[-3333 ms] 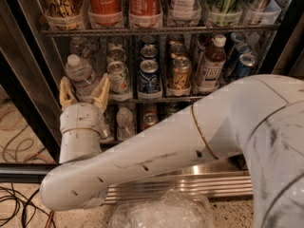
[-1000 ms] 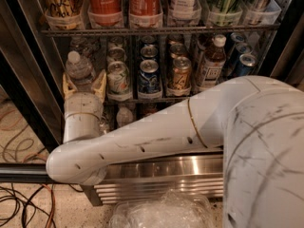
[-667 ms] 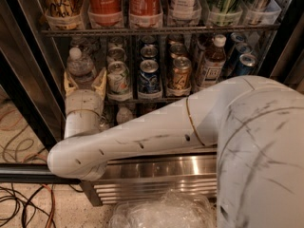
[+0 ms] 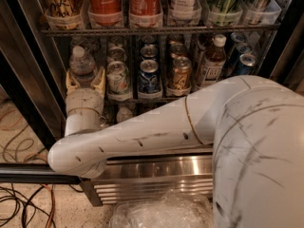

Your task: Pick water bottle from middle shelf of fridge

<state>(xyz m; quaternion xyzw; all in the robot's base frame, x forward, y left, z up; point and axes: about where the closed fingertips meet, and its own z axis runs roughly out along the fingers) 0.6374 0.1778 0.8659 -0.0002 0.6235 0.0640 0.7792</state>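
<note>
**Camera view: gripper point(image 4: 85, 82) at the water bottle point(image 4: 81, 63), middle shelf point(image 4: 156, 100) of the fridge point(image 4: 156, 175).**

I count one water bottle in front, with more behind it. Right of it stand three front-row cans point(image 4: 148, 76) in line, then one amber-drink bottle point(image 4: 212, 61). Two Coca-Cola cans point(image 4: 105, 1) stand above and right of it. The arm point(image 4: 156, 127) crosses below the water bottle from the right and bends, and its wrist points forward at it. The gripper is closing: its fingers point(image 4: 99, 79) are spread, one on each side of the water bottle's lower body.
</note>
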